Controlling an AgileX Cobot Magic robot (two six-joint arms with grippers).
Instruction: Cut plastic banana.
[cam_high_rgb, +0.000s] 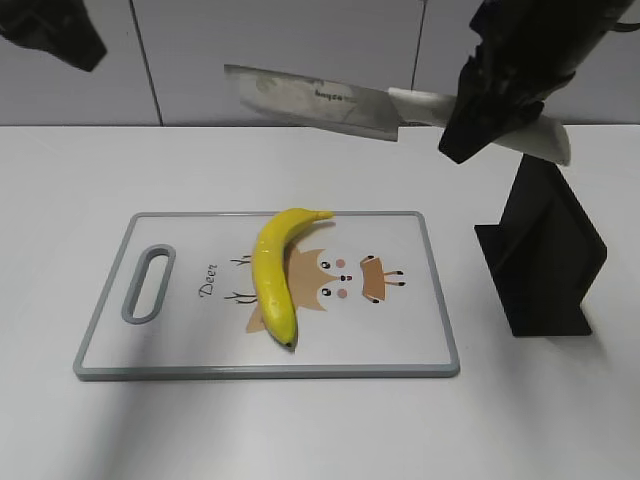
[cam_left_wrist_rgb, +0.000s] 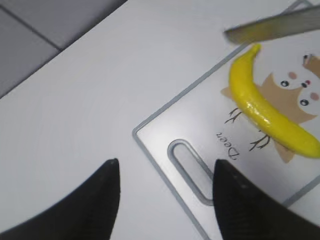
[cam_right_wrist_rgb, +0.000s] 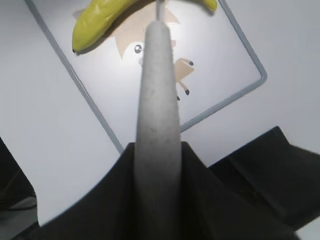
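The yellow plastic banana lies whole on the white cutting board, roughly upright across the deer drawing; it also shows in the left wrist view and the right wrist view. My right gripper is shut on the pale handle of a cleaver knife, held high above the board's far edge, blade pointing left. The handle runs between the jaws in the right wrist view. My left gripper is open and empty, above the board's handle slot; its arm shows at the top left.
A black knife stand sits on the white table right of the board. The board's handle slot is at its left end. A grey panelled wall runs behind the table.
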